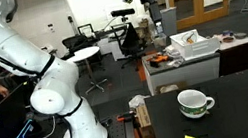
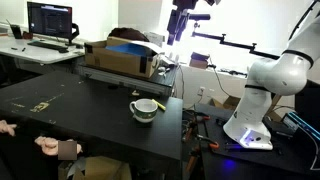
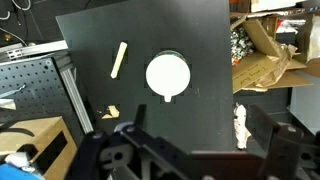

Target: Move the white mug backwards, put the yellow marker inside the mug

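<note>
Black desk point(image 3: 200, 50) beneath me carries the white mug point(image 3: 167, 75). The yellow marker point(image 3: 119, 59) lies near it, not touching. My tool point(image 2: 181, 35) hangs high above, jaws wide apart.

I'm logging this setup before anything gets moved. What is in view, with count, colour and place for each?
wide, squat white mug with a greenish pattern: one, white, upright on the table
thin yellow marker: one, yellow, lying flat on the table, apart from the mug
flat black table: one, black, under mug and marker
open cardboard boxes: at least two, brown, beyond the edges of the table
computer monitor: one, dark with a lit screen, on a desk behind
white robot arm: one, white, base beside the table; its jaws open and empty, high above the table
</note>
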